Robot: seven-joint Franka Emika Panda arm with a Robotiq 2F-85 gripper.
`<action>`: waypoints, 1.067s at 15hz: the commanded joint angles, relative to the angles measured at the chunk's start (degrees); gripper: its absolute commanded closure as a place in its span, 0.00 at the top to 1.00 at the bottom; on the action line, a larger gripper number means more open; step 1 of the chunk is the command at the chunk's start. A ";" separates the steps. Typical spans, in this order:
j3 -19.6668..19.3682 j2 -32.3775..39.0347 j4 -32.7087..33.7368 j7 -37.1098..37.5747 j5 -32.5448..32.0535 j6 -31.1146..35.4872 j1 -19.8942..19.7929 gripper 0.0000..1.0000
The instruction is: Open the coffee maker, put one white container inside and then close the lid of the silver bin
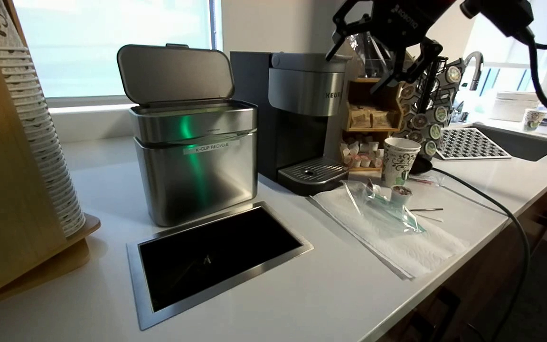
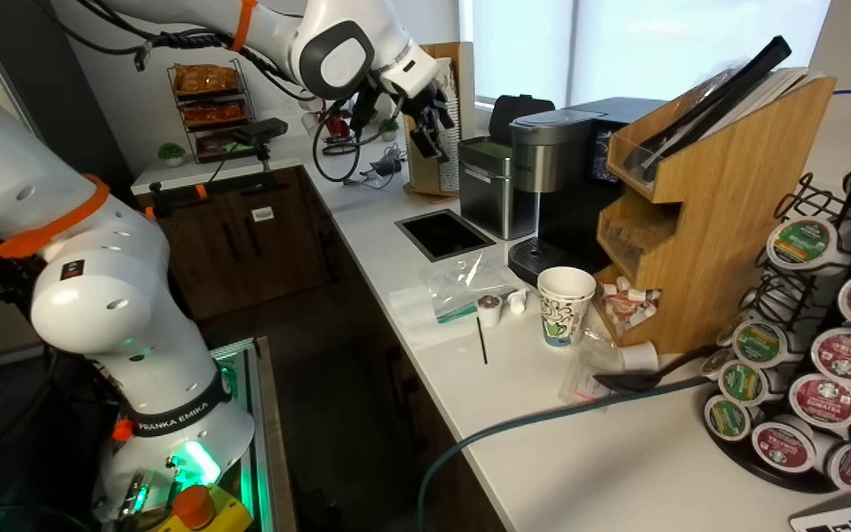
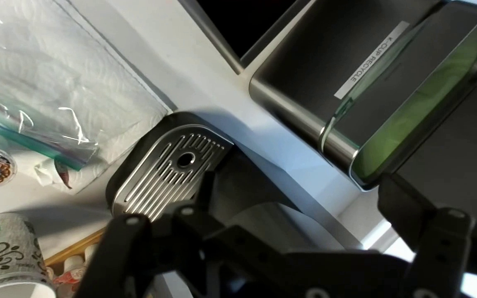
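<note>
Black gripper hanging high by the coffee maker, jointed fingers spread wide apart, and that's a dark, blocky machine with a curved brushed-metal front, its top down. The wrist view gives us its drip tray, all parallel slots around one round hole. Just beside it, the silver bin, gleaming steel with softened corners and a band beneath the rim; its matte grey lid, a rounded rectangle, stands upright behind the open mouth. In front, a dark oblong recess with a flat metal frame. Farther along the white counter, a glossy, crinkled plastic bag lies on dimpled paper towel, and by it a small white pod with a round printed top, near scroll-patterned paper cups.
</note>
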 commanded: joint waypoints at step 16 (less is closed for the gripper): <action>2.70 5.25 -5.06 24.41 9.91 38.15 -2.37 1.00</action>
